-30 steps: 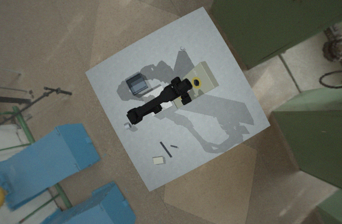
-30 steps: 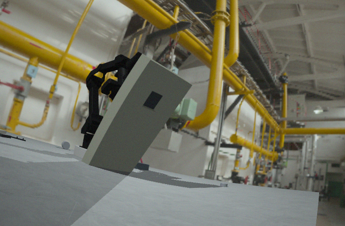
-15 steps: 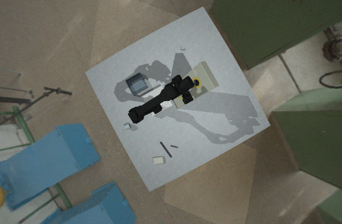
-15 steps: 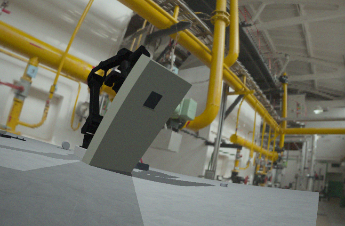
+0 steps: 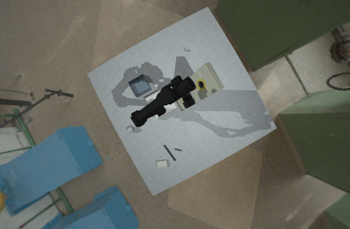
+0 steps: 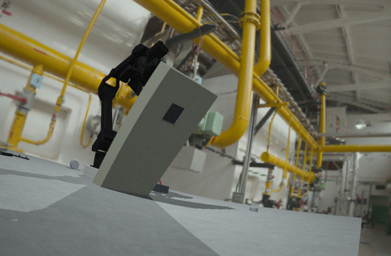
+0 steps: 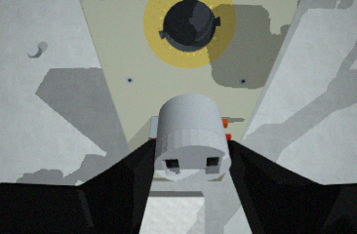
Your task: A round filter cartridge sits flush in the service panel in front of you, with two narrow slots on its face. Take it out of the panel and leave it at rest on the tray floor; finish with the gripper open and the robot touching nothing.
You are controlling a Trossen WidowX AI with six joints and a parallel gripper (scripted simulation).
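The light grey round cartridge (image 7: 190, 122) shows its two dark slots towards the wrist camera. My gripper (image 7: 190, 146) is shut on its sides and holds it off the panel, over the panel's lower part. The tilted beige service panel (image 5: 207, 70) (image 6: 147, 135) (image 7: 113, 49) has an empty dark round socket (image 5: 200, 84) (image 7: 186, 29) inside a yellow ring (image 7: 154, 29). The open blue-grey tray (image 5: 132, 89) stands to the left of the panel in the top view. The arm hides the fingers and cartridge there; the fingers are not discernible in the exterior view.
A small pale cylinder (image 5: 186, 49) (image 6: 253, 209) (image 7: 34, 51) lies beyond the panel's side. Another cylinder (image 5: 130, 129) (image 6: 74, 164) lies near the arm's rear. A cream block (image 5: 161, 163), a long dark bar (image 5: 169, 152) and a short dark bar (image 5: 178, 149) lie towards the table's lower corner.
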